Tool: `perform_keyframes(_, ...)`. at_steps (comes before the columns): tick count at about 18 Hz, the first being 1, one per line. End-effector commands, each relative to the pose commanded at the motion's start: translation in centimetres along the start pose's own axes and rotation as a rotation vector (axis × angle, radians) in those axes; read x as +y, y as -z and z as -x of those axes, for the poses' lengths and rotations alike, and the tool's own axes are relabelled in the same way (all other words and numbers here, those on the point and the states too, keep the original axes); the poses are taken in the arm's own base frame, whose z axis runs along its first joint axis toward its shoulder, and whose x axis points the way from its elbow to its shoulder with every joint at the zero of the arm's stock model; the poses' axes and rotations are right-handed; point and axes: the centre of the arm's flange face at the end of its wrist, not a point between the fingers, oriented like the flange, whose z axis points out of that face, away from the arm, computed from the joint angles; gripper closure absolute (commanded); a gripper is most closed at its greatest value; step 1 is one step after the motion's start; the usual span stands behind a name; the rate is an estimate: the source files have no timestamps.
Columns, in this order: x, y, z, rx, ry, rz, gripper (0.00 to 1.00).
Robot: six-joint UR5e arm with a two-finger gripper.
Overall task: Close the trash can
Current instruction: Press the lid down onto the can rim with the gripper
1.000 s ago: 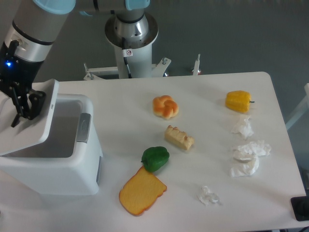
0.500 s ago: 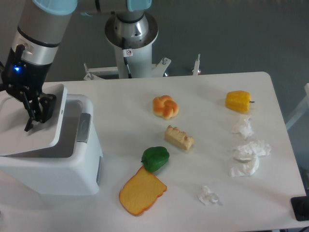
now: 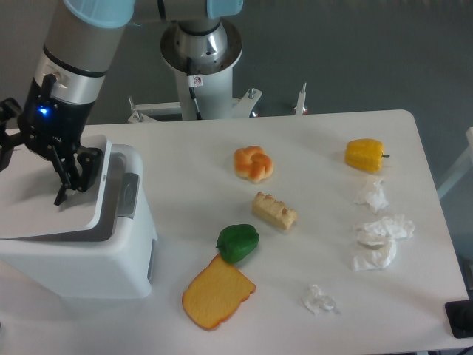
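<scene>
You have a white desk (image 3: pixel 310 140) carrying the white trash can (image 3: pixel 81 255) at its left end. Toward the middle lie an orange pastry (image 3: pixel 253 163), a pale cake piece (image 3: pixel 275 211), a green pepper (image 3: pixel 237 242) and a toast slice (image 3: pixel 216 293). At right sit a yellow pepper (image 3: pixel 364 154) and crumpled tissues (image 3: pixel 378 240).
</scene>
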Motion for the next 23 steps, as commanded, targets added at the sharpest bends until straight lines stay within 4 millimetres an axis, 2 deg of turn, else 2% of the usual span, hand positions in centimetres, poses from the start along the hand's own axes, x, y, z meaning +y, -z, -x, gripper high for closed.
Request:
perform_keyframes(4, 0.1, -0.1, -0.1, 0.001, 0.001, 0.005, 0.00)
perform_keyframes(10, 1.4, -0.6, -0.1, 0.007, 0.016, 0.023, 0.00)
perform_keyframes(23, 1.8, 0.3, 0.0, -0.001, 0.035, 0.014, 0.00)
